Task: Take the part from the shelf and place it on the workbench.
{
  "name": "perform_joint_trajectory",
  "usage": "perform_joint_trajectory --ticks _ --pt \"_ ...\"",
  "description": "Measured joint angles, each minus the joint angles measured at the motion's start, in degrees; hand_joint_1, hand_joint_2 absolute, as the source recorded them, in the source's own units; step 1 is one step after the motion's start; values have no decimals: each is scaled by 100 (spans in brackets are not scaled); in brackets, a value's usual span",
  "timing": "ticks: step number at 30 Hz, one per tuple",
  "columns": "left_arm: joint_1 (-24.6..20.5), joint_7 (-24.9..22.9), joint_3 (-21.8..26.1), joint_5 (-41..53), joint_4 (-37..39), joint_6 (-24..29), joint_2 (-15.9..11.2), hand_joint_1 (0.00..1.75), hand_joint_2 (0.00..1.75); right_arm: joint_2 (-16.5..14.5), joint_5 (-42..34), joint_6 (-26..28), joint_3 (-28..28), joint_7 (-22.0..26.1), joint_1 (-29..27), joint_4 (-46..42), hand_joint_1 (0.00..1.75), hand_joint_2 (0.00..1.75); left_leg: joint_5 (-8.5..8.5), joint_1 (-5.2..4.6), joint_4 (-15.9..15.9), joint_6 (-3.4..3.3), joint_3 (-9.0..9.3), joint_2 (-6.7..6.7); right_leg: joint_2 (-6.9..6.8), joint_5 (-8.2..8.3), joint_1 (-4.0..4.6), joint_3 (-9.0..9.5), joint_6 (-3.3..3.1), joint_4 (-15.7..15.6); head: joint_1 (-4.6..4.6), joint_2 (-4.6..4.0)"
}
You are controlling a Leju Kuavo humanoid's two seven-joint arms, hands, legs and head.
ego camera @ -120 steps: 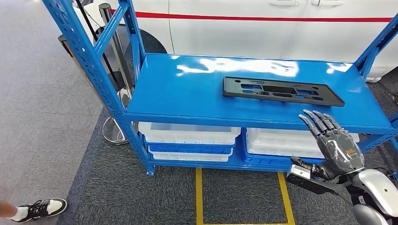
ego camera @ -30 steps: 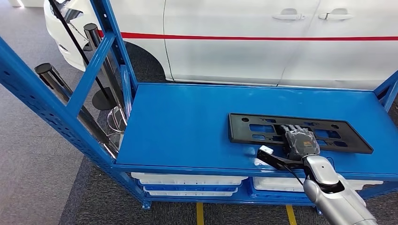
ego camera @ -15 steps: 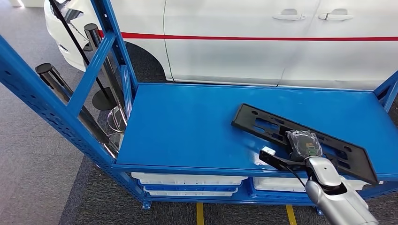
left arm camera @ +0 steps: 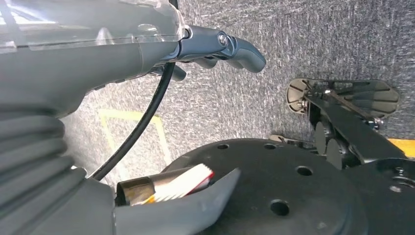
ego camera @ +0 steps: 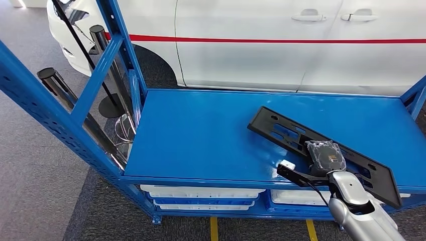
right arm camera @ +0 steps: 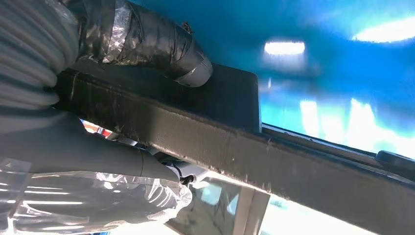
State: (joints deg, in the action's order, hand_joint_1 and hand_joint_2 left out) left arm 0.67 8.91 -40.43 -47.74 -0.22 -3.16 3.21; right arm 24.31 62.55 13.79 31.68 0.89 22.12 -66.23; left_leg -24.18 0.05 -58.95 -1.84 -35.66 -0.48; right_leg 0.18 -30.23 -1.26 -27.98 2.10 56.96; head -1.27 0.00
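The right hand [ego camera: 325, 156] is gripping the part [ego camera: 301, 140] at its near long edge, thumb [right arm camera: 188, 61] pressing on one face and the other fingers hiding behind it. The part is tilting off the shelf [ego camera: 201, 135], far end low, near end overhanging the front lip. It looks stiff, thin and light, but long, so a grip near its middle should be curbing swing. The left hand [left arm camera: 215, 46] is hanging over the floor, fingers loosely curled, holding nothing.
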Motion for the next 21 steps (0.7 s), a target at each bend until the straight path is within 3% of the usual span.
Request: perform_joint_trajectory --ticks 7,11,13,15,16,17,18,19,21 --pt "0 -103 9 31 0 19 -5 0 175 403 104 668 -134 326 -175 -1345 175 175 -33 -55 -28 -35 -6 0 2 -13 -34 4 46 -18 0 0" --pt "0 -120 2 45 0 15 -9 0 175 654 192 809 -224 402 -275 -2061 175 175 11 -36 63 -121 39 13 2 -93 -58 7 102 52 1 0" --pt "-8 -125 -7 54 0 8 -9 0 175 765 207 822 -253 429 -315 -2269 175 175 47 -10 126 -163 70 28 1 -403 -58 -194 105 527 3 0" --pt "-13 -128 -27 64 0 2 -10 0 175 860 216 828 -265 451 -368 -2394 175 175 50 -15 127 -172 64 30 1 -741 -54 -566 116 1281 3 0" --pt "-13 -130 -38 69 0 1 -10 0 175 898 217 829 -266 460 -400 -2436 175 175 50 -17 118 -172 58 30 0 -784 -56 -702 127 1536 4 0" --pt "-14 -135 -49 78 0 0 -10 0 175 929 217 829 -266 467 -430 -2470 175 175 48 -16 102 -169 49 30 -2 -711 -61 -751 136 1600 3 0" --pt "-15 -140 -58 87 0 0 -10 0 175 954 217 829 -266 470 -448 -2496 175 175 45 -11 78 -164 37 30 -5 -539 -69 -702 143 1455 3 0" --pt "-17 -149 -67 96 0 -1 -9 0 175 978 217 831 -269 473 -456 -2524 175 175 39 -3 46 -152 20 29 -11 -307 -81 -556 151 1121 4 0" --pt "-20 -170 -86 112 1 -2 -13 0 175 1018 217 834 -279 475 -459 -2566 175 175 37 -4 -18 -94 -26 22 -9 -20 -78 -271 137 477 3 0"
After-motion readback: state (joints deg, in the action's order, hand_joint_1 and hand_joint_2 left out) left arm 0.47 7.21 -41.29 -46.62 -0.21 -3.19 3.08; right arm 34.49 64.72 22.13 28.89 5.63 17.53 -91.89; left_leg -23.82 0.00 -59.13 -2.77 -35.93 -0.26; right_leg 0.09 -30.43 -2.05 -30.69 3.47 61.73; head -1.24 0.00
